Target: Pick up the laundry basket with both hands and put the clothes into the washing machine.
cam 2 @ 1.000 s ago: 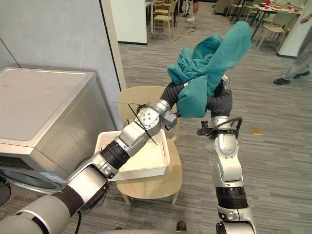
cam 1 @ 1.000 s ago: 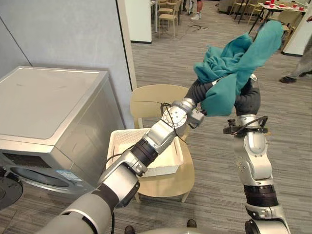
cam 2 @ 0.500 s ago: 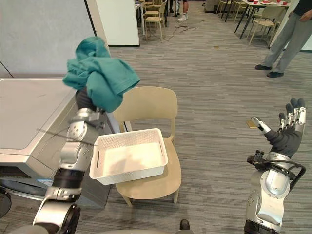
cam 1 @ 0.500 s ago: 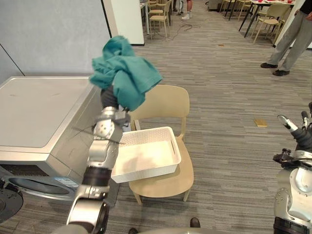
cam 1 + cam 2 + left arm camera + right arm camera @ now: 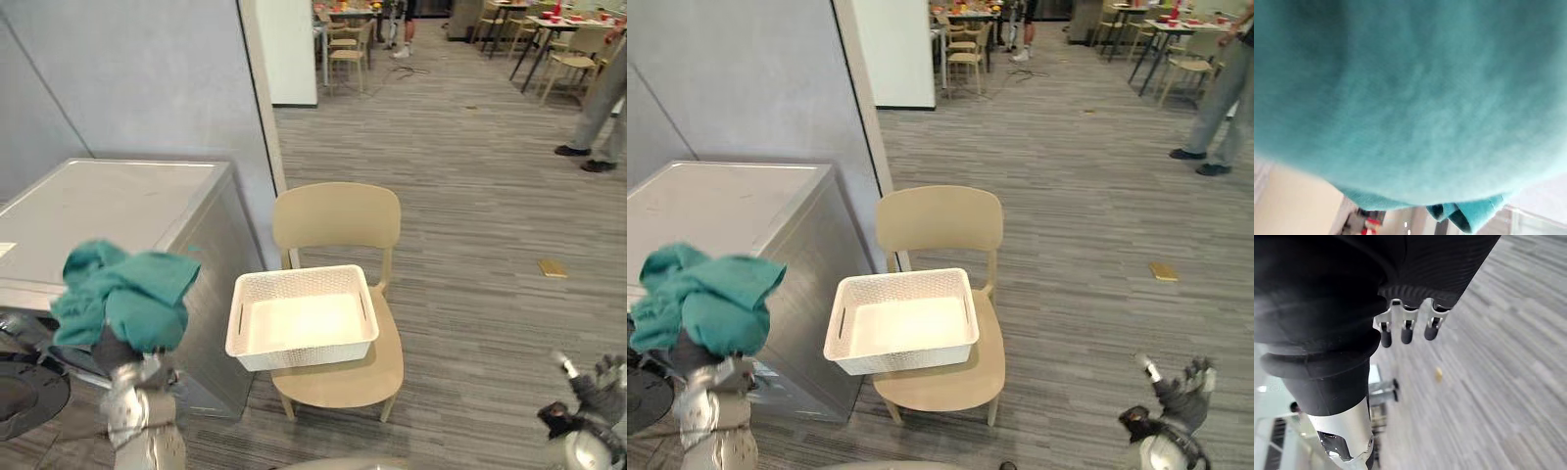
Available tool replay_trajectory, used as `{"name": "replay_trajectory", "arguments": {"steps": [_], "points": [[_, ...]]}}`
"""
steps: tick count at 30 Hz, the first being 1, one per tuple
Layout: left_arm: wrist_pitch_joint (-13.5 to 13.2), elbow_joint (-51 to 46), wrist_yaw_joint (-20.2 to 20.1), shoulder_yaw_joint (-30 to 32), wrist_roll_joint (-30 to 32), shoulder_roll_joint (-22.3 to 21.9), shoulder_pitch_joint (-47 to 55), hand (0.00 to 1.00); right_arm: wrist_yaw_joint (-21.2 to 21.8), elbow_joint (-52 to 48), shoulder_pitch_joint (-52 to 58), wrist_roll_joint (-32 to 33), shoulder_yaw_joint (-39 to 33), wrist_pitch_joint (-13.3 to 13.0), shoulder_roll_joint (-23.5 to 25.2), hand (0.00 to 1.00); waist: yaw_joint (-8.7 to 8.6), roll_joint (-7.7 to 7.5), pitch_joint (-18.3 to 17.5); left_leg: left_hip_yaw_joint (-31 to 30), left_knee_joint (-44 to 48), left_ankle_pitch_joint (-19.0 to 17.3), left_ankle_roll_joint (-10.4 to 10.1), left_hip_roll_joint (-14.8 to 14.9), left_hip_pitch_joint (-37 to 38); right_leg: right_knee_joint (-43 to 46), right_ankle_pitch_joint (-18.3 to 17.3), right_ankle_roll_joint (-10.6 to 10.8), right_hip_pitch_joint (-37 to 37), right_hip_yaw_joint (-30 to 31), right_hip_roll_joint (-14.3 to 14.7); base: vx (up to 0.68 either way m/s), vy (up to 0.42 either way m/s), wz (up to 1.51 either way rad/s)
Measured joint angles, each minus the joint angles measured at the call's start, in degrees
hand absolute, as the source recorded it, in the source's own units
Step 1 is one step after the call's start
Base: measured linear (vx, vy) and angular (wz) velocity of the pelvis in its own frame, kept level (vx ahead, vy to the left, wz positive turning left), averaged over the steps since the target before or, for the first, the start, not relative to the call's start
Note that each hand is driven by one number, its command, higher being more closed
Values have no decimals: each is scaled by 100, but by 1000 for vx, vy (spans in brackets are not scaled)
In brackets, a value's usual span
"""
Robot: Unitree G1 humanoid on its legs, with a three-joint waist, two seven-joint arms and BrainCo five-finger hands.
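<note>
Left hand [image 5: 115, 351]: buried under teal crumpled cloth [image 5: 122, 299]; grip cannot be told.
Right hand [image 5: 1183, 384]: fingers loose, empty.
Risk: cloth slips off beside the silver box-shaped washing machine [image 5: 118, 206].

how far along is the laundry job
Done: the basket on the chair is empty. In hand: the teal cloth is bunched over the left hand, held up beside the washer. The right hand is open and low. Left: getting the cloth into the washer.

Head pair over basket [image 5: 309, 354]; wrists close
</note>
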Motion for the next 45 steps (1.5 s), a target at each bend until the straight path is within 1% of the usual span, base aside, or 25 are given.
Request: {"name": "replay_trajectory", "arguments": {"steps": [5,7,10,12,13,14,16,18,19,20,24,25,29,30,32,34,35,37,38,39,41,42,43,44,45], "points": [[-268,-31,30,414,-30,-253,757,100,-22,330,329,285,568,35,252,0,169,-50,4,-128,2,-11,17,66,59,78,-111,-3,251,-403,2,-24,-7,34],[-394,338,33,606,-114,-287,758,100,-1,547,325,424,665,27,272,0,207,-36,8,-118,2,-11,17,88,43,125,-157,13,275,-500,-1,-42,-1,32],[-479,1704,36,927,-319,-304,710,100,109,1581,230,740,616,-12,265,0,314,-11,25,-112,2,-12,17,101,22,144,-172,22,340,-697,-29,-34,6,26],[-449,2834,40,1029,-359,-287,645,100,121,2569,52,924,599,-11,270,0,335,-54,29,-46,-1,-118,-116,85,7,107,-172,19,365,-770,-92,-4,33,17],[-324,3617,25,1111,-354,-205,497,100,147,3256,3,992,544,3,285,0,383,-195,19,43,177,-122,-105,46,-28,48,-172,16,379,-778,-217,28,38,2],[-220,4437,-10,1131,-342,-218,331,100,192,3808,-93,1004,405,25,273,0,467,-113,77,42,273,-163,-56,53,-71,48,-172,22,407,-781,-164,18,35,1],[-9,5769,-48,1302,-113,-200,4,100,206,4704,-209,951,104,218,278,0,446,-210,96,18,-5,-171,-55,-122,-36,-21,-180,29,415,-781,-268,-9,48,13],[107,6255,-147,1302,24,-192,-170,100,208,4987,-265,933,-135,254,286,0,397,-320,116,21,0,-336,-152,-225,-113,-48,-184,24,323,-767,-404,27,81,7],[288,6494,-228,1260,292,-187,-231,100,204,5230,-327,840,-289,269,280,0,437,-461,159,-17,245,-326,12,-336,-98,-100,-190,15,285,-623,-515,120,66,-43],[389,6639,-275,1264,486,-188,-216,100,203,5351,-436,740,-351,281,154,0,441,-331,246,-61,112,-344,155,-328,41,-135,-189,16,304,-530,-430,109,56,-53],[322,6635,-289,1103,692,-43,-376,100,207,5445,-574,718,-331,293,204,0,298,-405,331,0,6,-344,155,-453,156,-161,-204,4,320,-421,-484,43,30,-7],[185,6629,-388,572,702,22,-481,100,233,5434,-791,713,150,275,123,0,296,-344,525,-162,10,-345,155,-428,227,206,-246,60,328,-492,-483,94,-13,31],[171,6617,-377,516,653,-50,-453,100,335,5382,-1059,659,566,265,-50,0,372,-288,766,-467,82,-323,138,-372,203,547,-475,105,340,-714,-455,107,-51,27],[152,6591,-377,528,654,-72,-449,100,332,5359,-1103,658,662,258,-77,0,410,-285,823,-572,183,-213,177,-357,112,705,-546,114,317,-763,-464,47,-91,57],[64,6219,-401,524,652,-150,-543,100,316,5238,-1174,511,1114,280,-155,0,486,-267,923,-1336,766,-113,83,-335,-688,1695,-994,-150,-160,-1596,-576,14,-130,165],[3,6185,-369,553,653,-110,-788,100,316,4924,-1314,431,1350,272,-210,0,559,-281,1111,-1808,702,489,33,-435,-1219,2066,-1357,-160,-238,-2496,-682,-50,-156,222],[39,6216,-358,517,651,-108,-948,100,311,4917,-1553,430,1334,268,-279,0,634,-331,1285,-1855,32,1480,15,-534,-1186,2019,-1424,-205,-141,-2900,-769,-118,-96,195],[136,6257,-366,675,554,-191,-986,100,298,4796,-1928,432,1313,225,-352,0,654,-463,1480,-823,1361,393,701,-519,-1408,2111,-1410,-295,41,-3484,-1062,-55,-73,155],[157,6382,-333,699,552,-156,-947,100,301,4669,-1955,429,1302,176,-361,0,622,-448,1473,-473,2106,-200,795,-419,-1369,2141,-1404,-308,195,-3753,-1148,-19,-49,116],[155,6434,-319,681,551,-171,-864,100,304,4708,-2011,429,1224,162,-433,0,617,-399,1445,-152,2752,-698,717,-198,-1148,2164,-1389,-332,355,-3993,-1213,-77,8,120],[165,6546,-270,680,546,-193,-821,100,303,4785,-2033,432,1218,173,-517,0,616,-284,1363,276,3281,-993,641,294,-866,2150,-1361,-293,458,-4205,-1234,-72,96,84],[170,6653,-243,562,552,-185,-820,100,293,4892,-2056,435,1148,167,-554,0,580,-139,1291,415,2956,-1032,297,494,-624,2096,-1295,-200,494,-4415,-1163,25,232,96],[209,6709,-244,358,581,-171,-812,100,272,5063,-2035,438,969,239,-634,0,585,20,1189,369,1775,-959,-245,371,-194,2008,-1144,-143,525,-4614,-1085,59,355,106],[214,6702,-247,231,670,-165,-823,100,261,5170,-2013,437,884,289,-670,0,560,151,1095,348,1331,-952,-235,304,-38,1944,-1026,-138,550,-4706,-1048,52,338,110],[213,6684,-250,23,753,-136,-871,100,251,5279,-1980,435,828,350,-673,0,503,146,1098,268,994,-944,-223,218,27,1990,-974,-163,578,-4746,-1065,33,380,107]]}}
